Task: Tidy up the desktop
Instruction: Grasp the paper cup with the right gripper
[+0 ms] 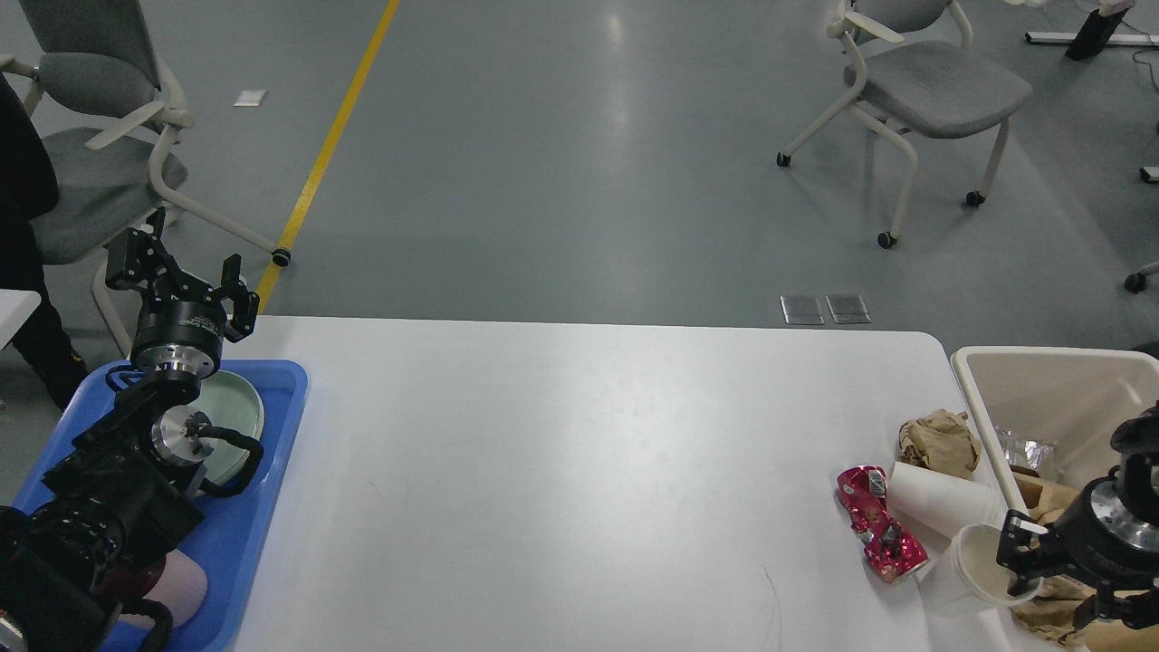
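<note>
Clearing remains: 2 paper cups (pixel 982 566), a red wrapper (pixel 880 534) and crumpled paper (pixel 937 441) on the desktop (pixel 579 480); my right gripper (pixel 1055 580) closes on 1 cup.

White rounded-corner desktop (pixel 561 471) lies flat, matte.

My left arm comes in from the lower left corner and bends upward, its wrist pointing away from me. My left gripper (pixel 177 276) is the highest part of this arm, and its two black fingers stand clearly apart, with nothing between them. My right arm enters at the lower right edge, and only its last part is visible. My right gripper (pixel 1055 580) points down and to the left, its fingers closing.
</note>
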